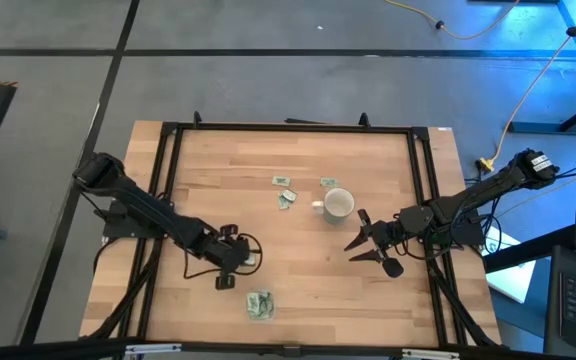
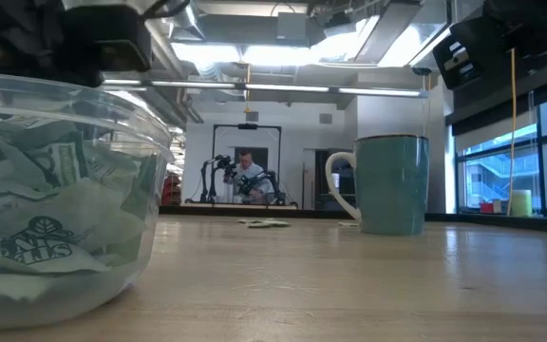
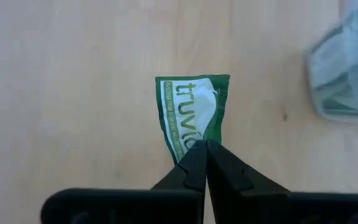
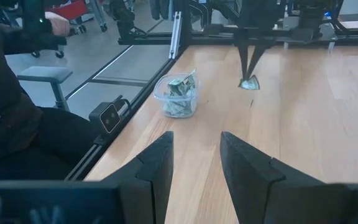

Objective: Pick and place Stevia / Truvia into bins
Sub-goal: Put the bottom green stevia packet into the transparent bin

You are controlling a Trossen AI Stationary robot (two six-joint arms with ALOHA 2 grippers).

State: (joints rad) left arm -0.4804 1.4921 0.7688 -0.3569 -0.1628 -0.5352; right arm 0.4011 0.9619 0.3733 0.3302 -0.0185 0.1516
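Observation:
My left gripper (image 3: 202, 149) is shut on one green-and-white Truvia sachet (image 3: 191, 109), just on the far side of the clear round bin (image 4: 178, 96) near the table's front edge. The bin (image 1: 259, 305) holds several sachets. Loose sachets (image 1: 286, 192) lie flat on the wood left of the white mug (image 1: 338, 205), and another (image 1: 328, 182) lies beyond it. My right gripper (image 4: 196, 162) hovers open and empty to the right of the mug (image 1: 368, 245). My left gripper pinches the sachet by one short end (image 3: 194, 142) between its two fingertips. The fingers (image 4: 248, 65) come steeply from above. The creased sachet hangs below them, close over the wood (image 4: 250, 84). Whether its lower end touches the table, I cannot tell.
A black frame rail (image 1: 288, 128) runs around the tabletop. A person's dark sleeve and leg (image 4: 17, 118) sit just off the table's front edge near the bin. Bare wood lies between the bin and the mug (image 2: 392, 185).

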